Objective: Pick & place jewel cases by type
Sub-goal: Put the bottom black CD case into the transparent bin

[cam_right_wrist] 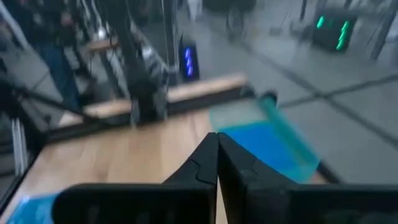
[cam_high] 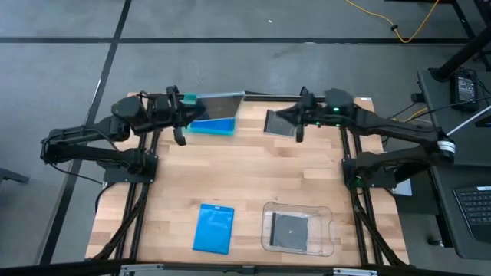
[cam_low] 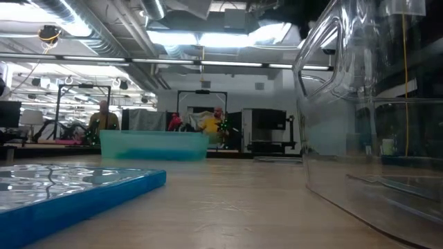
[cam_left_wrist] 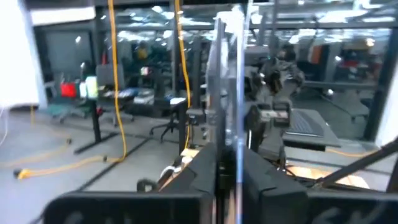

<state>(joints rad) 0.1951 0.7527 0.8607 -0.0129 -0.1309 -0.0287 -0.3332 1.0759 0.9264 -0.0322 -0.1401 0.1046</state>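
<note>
A blue jewel case (cam_low: pixel 76 197) lies nearest the low camera; a grey disc case (cam_high: pixel 219 103) is held clamped by the left gripper (cam_high: pixel 184 115); the right gripper (cam_high: pixel 298 123) is closed, empty; placement in the clear tray (cam_high: pixel 328 239) is judged next.

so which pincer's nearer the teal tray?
Left. The left pincer sits right at the teal tray, at its left edge; the right pincer is well off to the tray's right.

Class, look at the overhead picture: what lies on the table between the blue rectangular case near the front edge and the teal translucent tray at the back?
Nothing: in the high view only bare wooden table separates the blue rectangular case from the teal translucent tray.
</note>
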